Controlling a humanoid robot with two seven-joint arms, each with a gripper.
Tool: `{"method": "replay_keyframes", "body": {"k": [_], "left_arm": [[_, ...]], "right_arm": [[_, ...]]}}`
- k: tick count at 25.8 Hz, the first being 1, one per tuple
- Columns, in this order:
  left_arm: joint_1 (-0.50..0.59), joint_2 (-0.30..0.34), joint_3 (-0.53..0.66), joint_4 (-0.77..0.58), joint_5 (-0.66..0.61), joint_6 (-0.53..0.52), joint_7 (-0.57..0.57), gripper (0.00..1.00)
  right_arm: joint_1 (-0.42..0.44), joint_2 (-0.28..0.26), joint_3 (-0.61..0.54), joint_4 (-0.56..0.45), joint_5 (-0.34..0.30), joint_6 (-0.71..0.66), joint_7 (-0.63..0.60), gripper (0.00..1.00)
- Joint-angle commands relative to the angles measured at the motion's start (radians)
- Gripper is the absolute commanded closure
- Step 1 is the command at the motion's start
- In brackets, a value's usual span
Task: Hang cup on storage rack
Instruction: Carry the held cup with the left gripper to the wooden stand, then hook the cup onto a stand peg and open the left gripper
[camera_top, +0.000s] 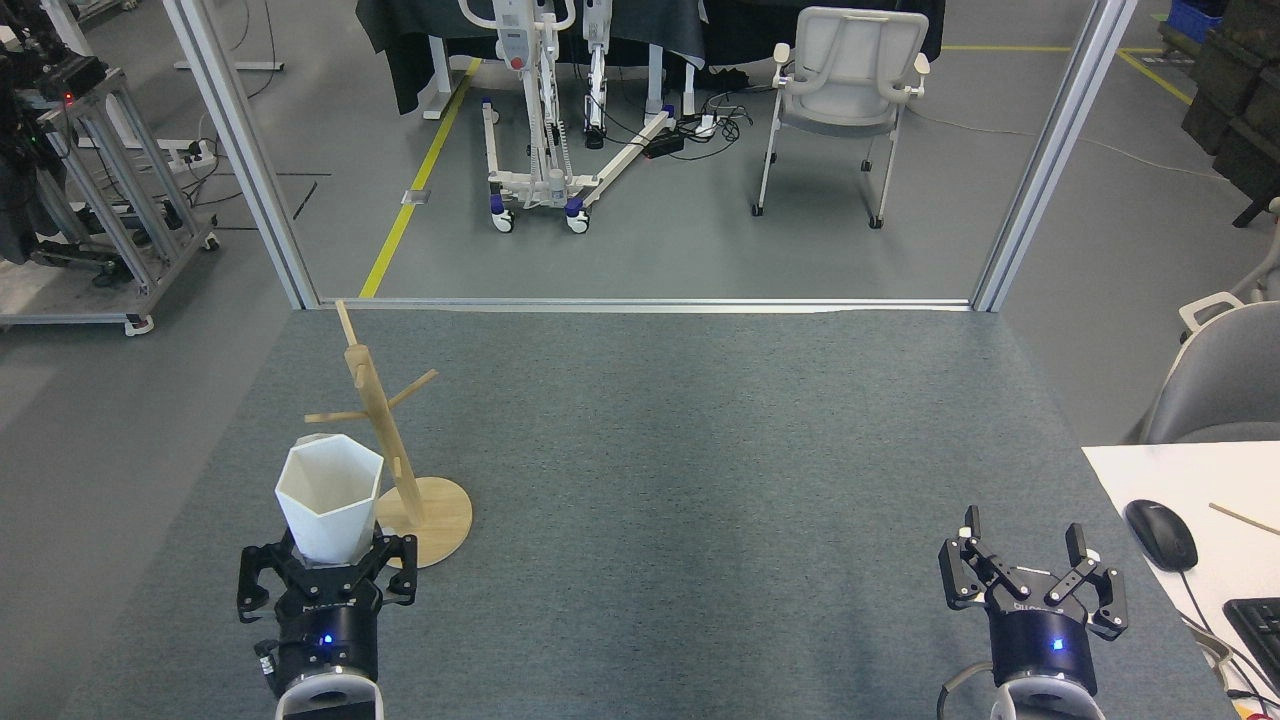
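White hexagonal cup (329, 497): upright, mouth open, interior bare; gripped at its base by left gripper (325, 572), jaws clamped around it, arm rising from the lower edge. Wooden storage rack (395, 452): just right of the cup, disc base on grey carpet (700, 450), pegs unoccupied. Right gripper (1030, 572): low right, pointing up, jaws spread wide, holding nothing.

You see a white cup (328, 502), a light brown wooden rack (395, 450), a speckled grey desk (700, 450), black tools with little blue lights, and a yellow floor line (410, 190).
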Motion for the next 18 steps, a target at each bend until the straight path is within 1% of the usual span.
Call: {"method": "replay_keyframes", "body": {"k": [1,5,8,11,18], "left_arm": [[0.000,0.018,0.009,-0.005,0.023,0.052,-0.002,0.89],[-0.009,0.025,0.011,0.001,0.042,0.040,-0.003,0.89],[-0.040,0.028,0.009,0.007,0.046,0.011,-0.003,0.89],[-0.062,0.032,0.009,0.046,0.052,-0.012,-0.005,0.89],[-0.105,0.032,0.008,0.096,0.052,-0.017,-0.003,0.89]], "right_arm": [[-0.006,0.001,-0.001,0.000,0.000,0.000,-0.001,0.01],[-0.004,0.001,-0.001,-0.012,0.000,0.002,-0.001,0.01],[-0.004,0.003,-0.001,-0.012,0.000,0.002,-0.001,0.01],[-0.004,0.006,0.000,-0.012,0.000,0.002,0.001,0.01],[-0.006,0.006,0.000,-0.011,0.002,0.000,0.003,0.01]]}}
